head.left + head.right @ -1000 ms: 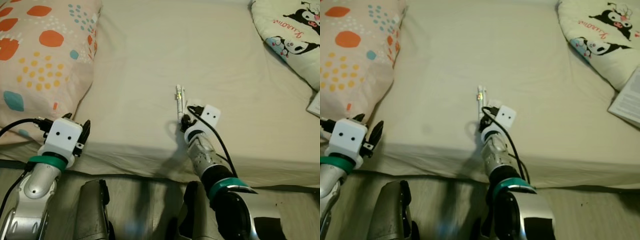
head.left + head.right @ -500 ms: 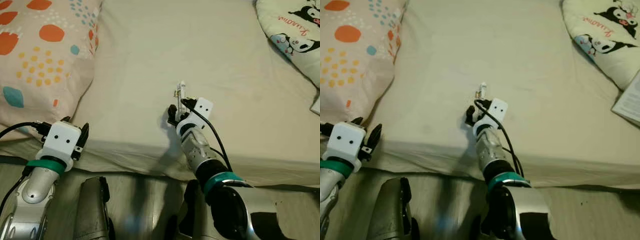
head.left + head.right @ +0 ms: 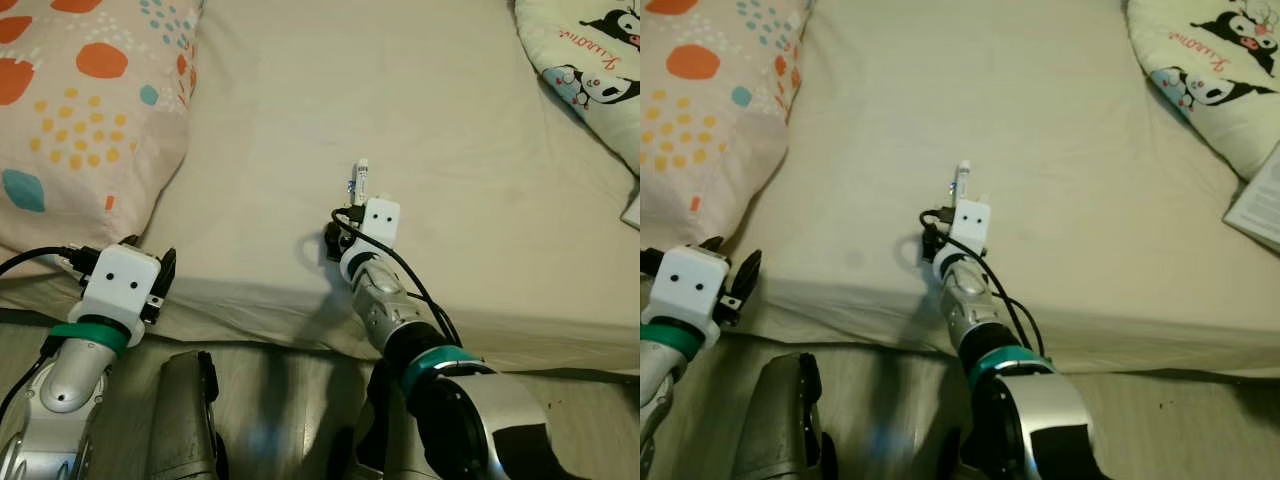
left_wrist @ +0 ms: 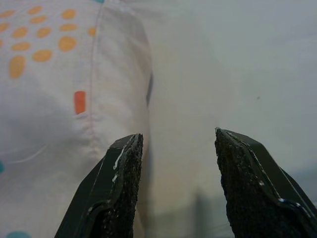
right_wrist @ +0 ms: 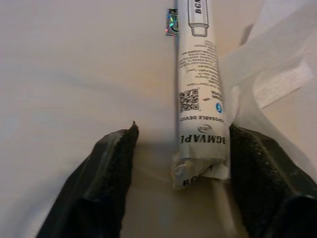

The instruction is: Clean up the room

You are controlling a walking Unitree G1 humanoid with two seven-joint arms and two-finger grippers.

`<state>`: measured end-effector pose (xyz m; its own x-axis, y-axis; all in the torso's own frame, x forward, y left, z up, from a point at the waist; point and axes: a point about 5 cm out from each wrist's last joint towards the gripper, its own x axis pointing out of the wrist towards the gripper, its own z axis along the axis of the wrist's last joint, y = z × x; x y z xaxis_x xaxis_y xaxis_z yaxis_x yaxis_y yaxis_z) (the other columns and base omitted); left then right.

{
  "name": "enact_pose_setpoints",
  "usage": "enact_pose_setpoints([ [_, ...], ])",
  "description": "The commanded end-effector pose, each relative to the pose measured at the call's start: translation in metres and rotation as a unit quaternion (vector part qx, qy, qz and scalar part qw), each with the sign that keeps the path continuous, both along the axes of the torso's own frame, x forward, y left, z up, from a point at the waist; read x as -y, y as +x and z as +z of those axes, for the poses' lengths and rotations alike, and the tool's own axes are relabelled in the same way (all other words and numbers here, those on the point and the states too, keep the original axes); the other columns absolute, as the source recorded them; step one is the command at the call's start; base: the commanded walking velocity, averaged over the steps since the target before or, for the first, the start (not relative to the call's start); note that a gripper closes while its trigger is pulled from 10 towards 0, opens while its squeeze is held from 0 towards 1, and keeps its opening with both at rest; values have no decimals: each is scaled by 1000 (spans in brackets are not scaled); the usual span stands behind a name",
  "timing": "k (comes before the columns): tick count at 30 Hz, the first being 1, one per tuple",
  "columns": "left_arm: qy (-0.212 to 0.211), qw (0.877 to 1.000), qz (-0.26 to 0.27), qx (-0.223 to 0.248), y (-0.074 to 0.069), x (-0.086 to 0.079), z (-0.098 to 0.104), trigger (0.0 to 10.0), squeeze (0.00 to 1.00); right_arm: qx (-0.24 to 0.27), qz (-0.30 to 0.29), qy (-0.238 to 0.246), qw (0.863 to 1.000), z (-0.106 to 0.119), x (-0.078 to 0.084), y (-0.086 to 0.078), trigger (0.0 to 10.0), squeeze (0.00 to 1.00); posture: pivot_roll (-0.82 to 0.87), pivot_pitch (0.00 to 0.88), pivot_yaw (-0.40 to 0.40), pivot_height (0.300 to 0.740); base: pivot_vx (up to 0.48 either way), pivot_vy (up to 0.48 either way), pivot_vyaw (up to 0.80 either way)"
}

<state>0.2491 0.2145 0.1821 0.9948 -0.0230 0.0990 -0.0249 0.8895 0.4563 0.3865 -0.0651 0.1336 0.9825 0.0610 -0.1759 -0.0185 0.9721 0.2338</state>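
Straddling a white printed cylindrical tube (image 5: 200, 84) on the cream bedsheet (image 3: 450, 130), right gripper (image 5: 181, 163) open, wrist view alone showing crinkled clear wrapper (image 5: 277, 74), left gripper (image 4: 173, 173) open beside spotted pillow (image 4: 59, 74).

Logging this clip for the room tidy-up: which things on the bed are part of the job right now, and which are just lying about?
In the job:
- white wrapped tube on the bed sheet
- right gripper, fingers open either side of the tube's near end

Lying about:
- spotted pillow
- cartoon-print cushion
- paper at the bed's right edge
- left gripper, open, idle near the pillow
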Motion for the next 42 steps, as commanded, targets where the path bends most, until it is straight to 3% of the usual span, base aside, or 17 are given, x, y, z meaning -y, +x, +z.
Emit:
enact_pose_setpoints([
  [1, 3, 1000, 9, -11, -4, -2, -4, 10000, 0, -35, 11, 5, 999, -14, -12, -8, 0, 0, 352, 309, -70, 495, 0, 0, 0],
  [14, 4, 1000, 6, -9, 2, -2, -2, 10000, 0, -28, -1, 7, 1000, -12, -4, -5, 0, 0, 343, 277, -59, 495, 0, 0, 0],
  [21, 6, 1000, 5, -1, 7, -4, 0, 10000, 0, 36, 18, 20, 999, 9, -4, 1, 0, 0, 334, 244, -57, 495, 0, 0, 0],
  [29, 5, 1000, 7, 10, 16, -5, 2, 10000, 0, 130, 29, 40, 990, 33, 12, 6, 0, 0, 299, 167, -63, 495, 0, 0, 0],
  [31, 0, 1000, 0, 16, 20, 0, 2, 10000, 0, 181, 39, 49, 982, 41, 21, 3, 0, 0, 287, 148, -64, 495, 0, 0, 0],
  [32, 0, 1000, 0, 16, 20, 0, 2, 10000, 0, 181, 39, 49, 982, 41, 21, 3, 0, 0, 287, 148, -64, 495, 0, 0, 0],
  [34, -9, 1000, -14, 19, 23, 9, 0, 10000, 0, 225, 43, 38, 973, 41, 34, -10, 0, 0, 258, 101, -63, 495, 0, 0, 0],
  [35, -13, 1000, -19, 19, 24, 12, -1, 10000, 0, 233, 35, 24, 972, 33, 43, -22, 3647, 0, 254, 96, -62, 495, 0, 0, 0],
  [38, -22, 999, -23, 19, 25, 15, -2, 10000, 0, 236, 30, 14, 971, 28, 47, -31, 3647, 0, 238, 77, -59, 495, 0, 0, 0],
  [39, -36, 999, -24, 21, 27, 17, -2, 10000, 0, 235, 21, -6, 972, 20, 52, -39, 10000, 0, 222, 62, -58, 495, 0, 0, 0],
  [42, -77, 996, -21, 39, 35, 19, 5, 10000, 0, 201, -22, -59, 978, -10, 70, -61, 10000, 0, 189, 32, -50, 495, 0, 0, 0],
])
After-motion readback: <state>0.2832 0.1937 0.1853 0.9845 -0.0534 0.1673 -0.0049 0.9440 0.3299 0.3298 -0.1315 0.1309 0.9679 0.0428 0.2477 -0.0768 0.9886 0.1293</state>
